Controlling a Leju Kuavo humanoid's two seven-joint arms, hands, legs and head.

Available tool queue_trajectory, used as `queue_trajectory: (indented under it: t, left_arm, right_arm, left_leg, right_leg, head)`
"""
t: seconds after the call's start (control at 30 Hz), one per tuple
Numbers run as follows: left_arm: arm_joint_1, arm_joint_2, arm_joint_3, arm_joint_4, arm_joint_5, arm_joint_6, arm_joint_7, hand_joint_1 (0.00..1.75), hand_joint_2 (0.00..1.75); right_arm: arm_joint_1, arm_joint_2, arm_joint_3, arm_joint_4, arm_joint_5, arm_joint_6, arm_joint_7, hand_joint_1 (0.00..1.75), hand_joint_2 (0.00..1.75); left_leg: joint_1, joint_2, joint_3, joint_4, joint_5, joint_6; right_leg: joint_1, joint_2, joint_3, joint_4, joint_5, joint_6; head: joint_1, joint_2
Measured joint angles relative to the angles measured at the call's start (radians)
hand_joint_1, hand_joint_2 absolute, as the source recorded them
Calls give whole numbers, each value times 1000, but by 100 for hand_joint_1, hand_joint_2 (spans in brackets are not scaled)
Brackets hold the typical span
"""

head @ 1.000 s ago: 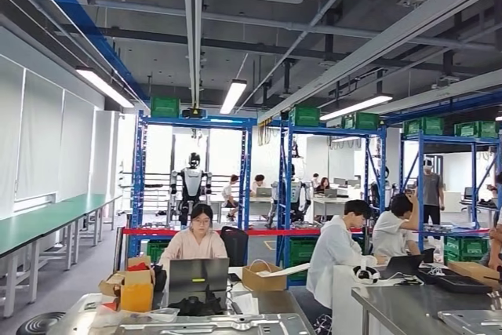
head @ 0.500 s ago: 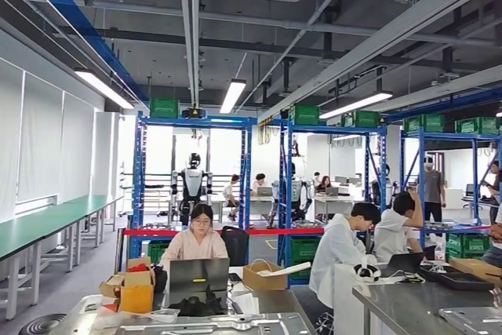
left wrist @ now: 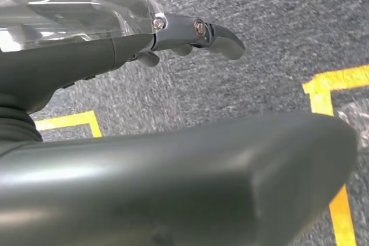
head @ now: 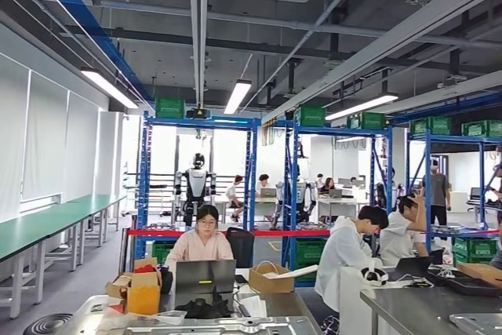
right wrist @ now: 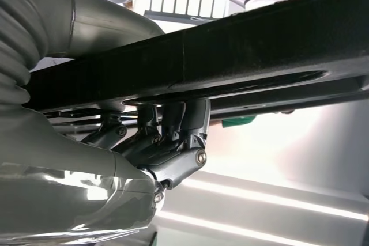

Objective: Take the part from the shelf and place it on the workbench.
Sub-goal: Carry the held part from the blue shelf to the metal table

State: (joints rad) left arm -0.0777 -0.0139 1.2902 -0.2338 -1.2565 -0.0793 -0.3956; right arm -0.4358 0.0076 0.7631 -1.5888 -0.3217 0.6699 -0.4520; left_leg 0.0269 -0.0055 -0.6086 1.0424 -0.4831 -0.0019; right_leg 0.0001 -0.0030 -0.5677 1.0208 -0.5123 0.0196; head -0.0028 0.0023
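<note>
One dark flat part [right wrist: 244, 56] lies across the right robot hand [right wrist: 143, 142], fingers [right wrist: 183, 159] curled against its underside, gripping it. Left robot hand [left wrist: 130, 44] hangs over grey floor [left wrist: 270, 38] (yellow lines [left wrist: 330, 84] beyond), fingers extended, holding nothing.

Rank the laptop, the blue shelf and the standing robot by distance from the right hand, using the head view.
The right hand grips a dark bar.
1. Laptop, low centre, closest.
2. Blue shelf, behind the laptop's user.
3. Standing robot, beyond the shelf, far back.
</note>
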Motion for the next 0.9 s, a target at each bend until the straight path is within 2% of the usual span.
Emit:
queue_trajectory:
  t: [0.07, 0.13, 0.17, 0.2, 0.23, 0.3, 0.33, 0.37, 0.43, 0.5, 0.57, 0.6, 0.67, 0.7, 0.73, 0.77, 0.8, 0.83, 0.87, 0.9]
  left_arm:
    - [-1, 0, 0, 0, 0, 0, 0, 0, 175]
    - [-2, 0, 0, 0, 0, 0, -1, 0, 175]
    - [-2, 1, 0, 0, 0, 0, -1, 0, 175]
    - [-2, 1, 0, 0, 0, 0, -1, 0, 175]
    - [-2, 1, 0, 0, 0, 0, 0, 0, 175]
    - [-2, 0, 0, 0, 0, 0, -1, 0, 175]
    - [-2, -1, 0, 0, 0, 0, -1, 0, 175]
    - [-2, -1, 0, 0, 1, 0, -1, 0, 175]
    - [-1, -3, 0, 0, 2, 0, -1, 0, 175]
    - [-2, -2, 0, 0, 3, 0, -1, 0, 175]
    - [-3, -2, 0, 0, 3, -1, -2, 0, 175]
    - [-3, -1, 0, 0, 3, -2, -2, 0, 175]
    - [-1, 0, 0, 0, 5, -2, -2, 0, 175]
    - [1, 0, 0, 0, 6, -2, -2, 0, 175]
    - [2, 1, 0, 0, 7, -2, -2, 0, 175]
    - [3, 1, 0, 0, 7, -2, -2, 0, 175]
    - [3, 1, 0, 0, 8, -2, -2, 0, 175]
    - [2, 1, 0, 0, 8, -2, -1, 0, 175]
    - [1, 1, 0, 0, 8, -2, -1, 0, 175]
    - [0, 1, 0, 0, 9, -2, -1, 0, 175]
  right_arm:
    - [-1, 0, 0, 0, 0, 0, 0, 175, 175]
    - [1, 0, 0, 0, 0, 0, 0, 175, 175]
    - [3, 0, 0, 0, 0, 0, 0, 175, 175]
    - [4, -1, 0, 1, 0, 0, 0, 175, 175]
    - [5, -1, 0, 1, 0, 0, 0, 175, 175]
    - [3, -1, 0, 0, 0, 1, 0, 175, 175]
    - [2, -1, -1, 0, -1, 1, 0, 175, 175]
    - [1, -1, -1, 0, -1, 1, 0, 175, 175]
    - [0, -1, -1, 0, -1, 1, 0, 175, 175]
    - [0, 0, -2, -2, -2, 1, 0, 175, 175]
    - [-2, 3, -2, -4, -2, 2, 0, 175, 175]
    - [-2, 4, -2, -4, -2, 2, 0, 175, 175]
    - [0, 5, -2, -5, -2, 3, 0, 175, 175]
    - [2, 5, -1, -5, -2, 3, 0, 175, 175]
    - [4, 5, -1, -5, -2, 3, 0, 175, 175]
    - [5, 5, -1, -5, -2, 3, 0, 175, 175]
    - [5, 6, -1, -5, -2, 3, 0, 175, 175]
    - [4, 6, -1, -5, -2, 3, 0, 175, 175]
    - [4, 6, -1, -5, -2, 3, 0, 175, 175]
    - [4, 6, -1, -5, -2, 3, 0, 175, 175]
  left_leg:
    - [1, 0, 5, -2, -2, 12]
    - [-2, 0, 9, -2, -7, 20]
    - [-4, 0, 12, -2, -9, 23]
    - [-7, -1, 15, -2, -12, 25]
    - [-9, -2, 20, -2, -15, 26]
    - [-11, -6, 30, -3, -23, 26]
    - [-12, -8, 35, -3, -26, 24]
    - [-12, -9, 37, -4, -30, 21]
    - [-11, -9, 38, -8, -33, 13]
    - [-11, -8, 44, -12, -38, 3]
    - [-11, -6, 31, 27, -63, -3]
    - [-11, -5, 6, 77, -85, -5]
    - [-9, -5, -66, 201, -128, -11]
    - [-7, -5, -95, 240, -131, -14]
    - [-6, -4, -107, 245, -115, -18]
    - [-3, -4, -100, 212, -80, -21]
    - [0, -2, -78, 151, -35, -24]
    - [1, -1, -54, 94, -3, -27]
    - [2, 1, -32, 45, 15, -25]
    - [1, 2, -20, 18, 18, -20]
  right_leg:
    - [-2, 0, -27, 62, -35, 8]
    - [-3, 0, -95, 191, -86, 11]
    - [-2, 0, -129, 249, -101, 10]
    - [-2, 1, -152, 280, -99, 8]
    - [-1, 1, -157, 271, -77, 4]
    - [6, 3, -117, 156, 4, -10]
    - [11, 3, -91, 94, 34, -18]
    - [15, 4, -71, 46, 51, -25]
    - [21, 4, -55, 15, 46, -34]
    - [18, 4, -44, -3, 44, -39]
    - [12, 2, -26, -22, 45, -45]
    - [11, 0, -18, -27, 43, -47]
    - [10, 0, -9, -28, 35, -50]
    - [10, 0, -4, -28, 30, -50]
    - [9, 1, 2, -27, 25, -48]
    - [8, 2, 10, -26, 18, -45]
    - [7, 2, 19, -24, 9, -41]
    - [7, 3, 27, -21, 0, -35]
    - [8, 3, 31, -16, -8, -28]
    - [10, 4, 33, -13, -15, -23]
  head:
    - [0, 0]
    - [0, 0]
    - [0, 0]
    - [0, 0]
    - [0, 0]
    - [0, 0]
    - [0, 0]
    - [0, 0]
    - [0, 0]
    - [0, 0]
    - [0, 0]
    - [0, 0]
    - [0, 0]
    - [0, 0]
    - [0, 0]
    - [0, 0]
    - [0, 0]
    - [0, 0]
    - [0, 0]
    - [-1, 0]
